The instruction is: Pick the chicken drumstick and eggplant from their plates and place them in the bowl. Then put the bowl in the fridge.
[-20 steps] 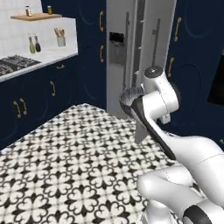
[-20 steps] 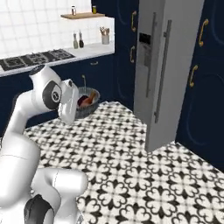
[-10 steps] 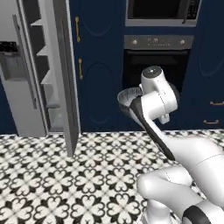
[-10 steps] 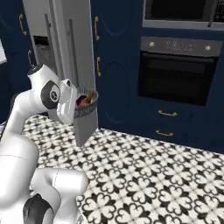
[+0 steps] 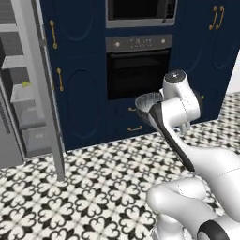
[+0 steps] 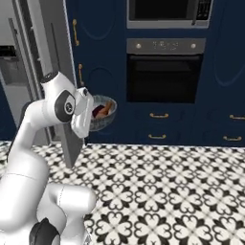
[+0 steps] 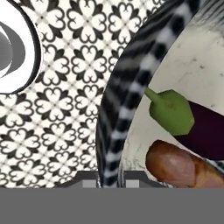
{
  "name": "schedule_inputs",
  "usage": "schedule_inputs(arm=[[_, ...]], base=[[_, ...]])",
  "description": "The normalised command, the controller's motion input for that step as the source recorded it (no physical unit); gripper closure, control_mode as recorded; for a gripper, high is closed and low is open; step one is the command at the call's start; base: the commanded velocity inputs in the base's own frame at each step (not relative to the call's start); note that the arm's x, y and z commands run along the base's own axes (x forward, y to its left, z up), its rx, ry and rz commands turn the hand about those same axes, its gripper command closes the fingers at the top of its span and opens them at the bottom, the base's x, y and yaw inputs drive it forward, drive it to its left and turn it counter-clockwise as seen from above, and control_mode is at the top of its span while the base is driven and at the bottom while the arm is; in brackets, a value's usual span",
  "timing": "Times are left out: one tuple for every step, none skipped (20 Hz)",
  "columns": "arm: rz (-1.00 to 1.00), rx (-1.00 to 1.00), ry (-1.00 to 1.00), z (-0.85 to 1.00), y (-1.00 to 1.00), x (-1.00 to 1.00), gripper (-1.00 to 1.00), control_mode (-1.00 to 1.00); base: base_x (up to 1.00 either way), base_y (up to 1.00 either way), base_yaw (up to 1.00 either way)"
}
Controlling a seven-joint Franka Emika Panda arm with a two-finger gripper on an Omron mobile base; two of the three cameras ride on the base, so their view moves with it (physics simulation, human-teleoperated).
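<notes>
Two foods ride in the bowl (image 6: 101,113) as the robot's gripper (image 7: 104,175) carries it at chest height in front of navy cabinets (image 5: 79,75) and a built-in oven (image 6: 165,72). Seen from the hand, the two fingers are clamped on the bowl's striped rim, one on the outside and one on the inside, with the eggplant (image 7: 197,124), its green cap toward the rim, lying just beside the chicken drumstick (image 7: 179,166) on the speckled inside. Compared with half a second ago, the whole scene has slid across both base views, a sign that the base has turned: the oven now sits near the middle of the right base view, and the fridge (image 5: 23,93), its door open and grey shelves showing, has moved to the far left edge of the left base view. Patterned black-and-white floor tiles (image 6: 182,191) spread beneath the bowl.
</notes>
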Motion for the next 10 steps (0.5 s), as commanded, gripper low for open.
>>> schedule_inputs(arm=[[0.00, 0.00, 0.00, 0.00, 0.00, 0.00, 1.00, 1.00], [0.00, 0.00, 0.00, 0.00, 0.00, 0.00, 1.00, 1.00], [0.00, 0.00, 0.00, 0.00, 0.00, 0.00, 1.00, 1.00], [0.00, 0.00, 0.00, 0.00, 0.00, 0.00, 1.00, 1.00], [0.00, 0.00, 0.00, 0.00, 0.00, 0.00, 1.00, 1.00], [0.00, 0.00, 0.00, 0.00, 0.00, 0.00, 1.00, 1.00], [0.00, 0.00, 0.00, 0.00, 0.00, 0.00, 1.00, 1.00], [0.00, 0.00, 0.00, 0.00, 0.00, 0.00, 1.00, 1.00], [0.00, 0.00, 0.00, 0.00, 0.00, 0.00, 1.00, 1.00], [0.00, 0.00, 0.00, 0.00, 0.00, 0.00, 1.00, 1.00]], base=[[-0.36, 1.00, -0.21], [-0.32, 1.00, -0.20], [-0.29, 1.00, -0.20], [-0.31, 1.00, -0.20], [-0.32, 1.00, -0.19], [-0.31, 1.00, -0.18], [-0.29, 1.00, -0.16], [-0.21, 1.00, -0.16], [-0.17, 1.00, -0.17], [-0.13, 1.00, -0.17]])
